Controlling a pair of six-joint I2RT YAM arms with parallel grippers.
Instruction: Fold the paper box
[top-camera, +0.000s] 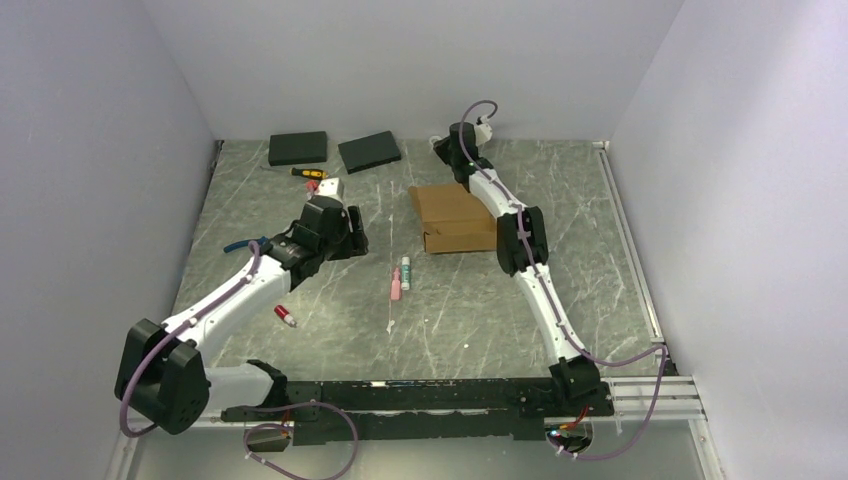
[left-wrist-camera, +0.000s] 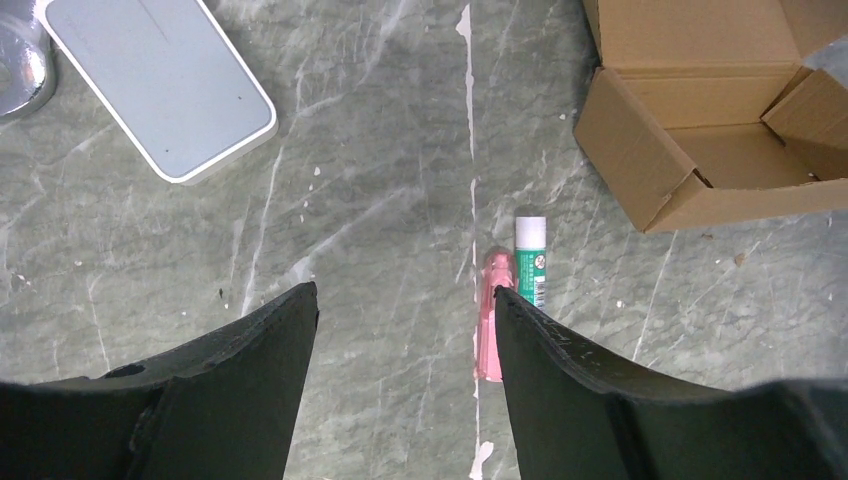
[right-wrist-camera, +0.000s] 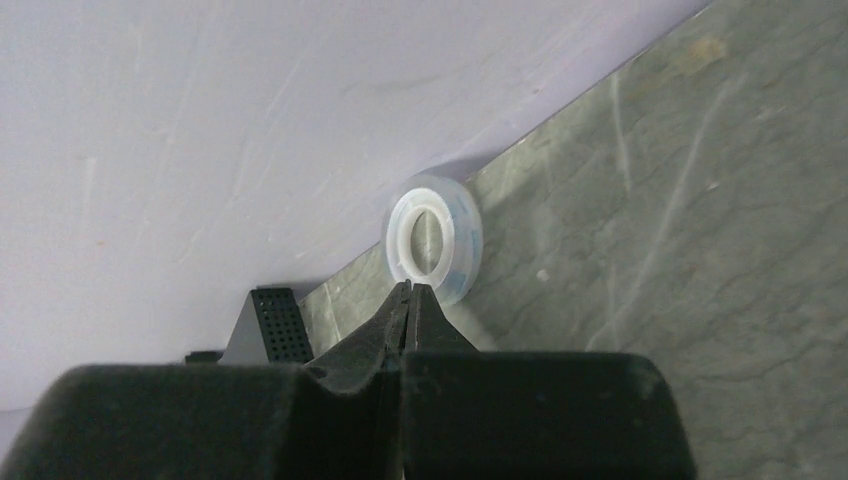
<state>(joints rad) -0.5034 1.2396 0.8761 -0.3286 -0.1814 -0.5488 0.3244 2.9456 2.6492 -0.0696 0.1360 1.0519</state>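
Left tool (left-wrist-camera: 405, 295) gaping wide at bottom centre, gripping nothing. Pink pen (left-wrist-camera: 488, 320) and green-white stick (left-wrist-camera: 530, 260) beside the finger at frame right. Paper box (left-wrist-camera: 640, 160) at upper right, open-topped, on the surface (left-wrist-camera: 380, 150). Right tool (right-wrist-camera: 409, 292) pinched closed, empty, tape roll (right-wrist-camera: 465, 235) just beyond.

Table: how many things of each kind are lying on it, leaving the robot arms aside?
black slabs: 2
paper box: 1
grey white-rimmed slab: 1
tape roll: 1
yellow-handled tool: 1
pink stick: 1
green-white tube: 1
red-white tube: 1
blue-handled tool: 1
red item: 1
Total: 11 that I can make out
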